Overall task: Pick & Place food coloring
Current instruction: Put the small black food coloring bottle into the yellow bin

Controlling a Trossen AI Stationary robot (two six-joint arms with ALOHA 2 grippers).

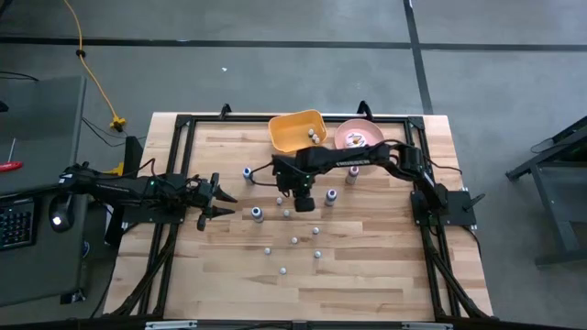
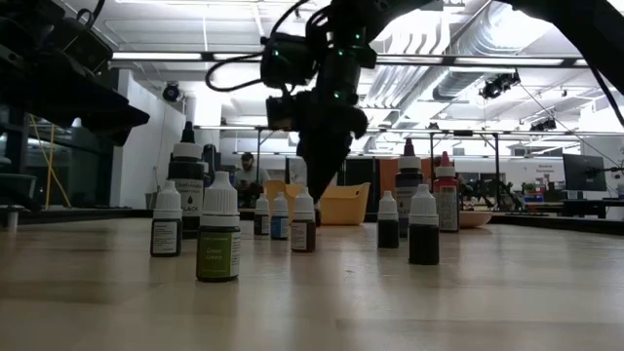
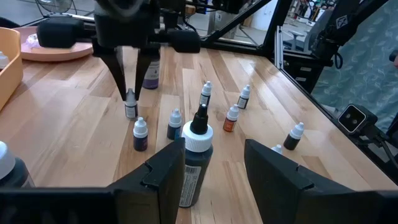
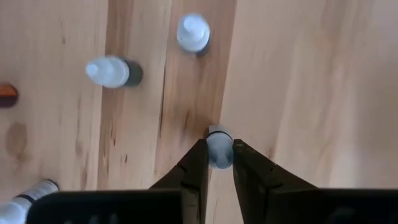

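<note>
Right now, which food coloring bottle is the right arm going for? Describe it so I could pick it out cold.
Start at the yellow bin at the table's far edge and follow the right arm down to its gripper, near the table's middle. The small white-capped bottle stands upright between its jaws. Unlike the other bottles standing free on the wood nearby, this one has a dark finger on either side.
</note>
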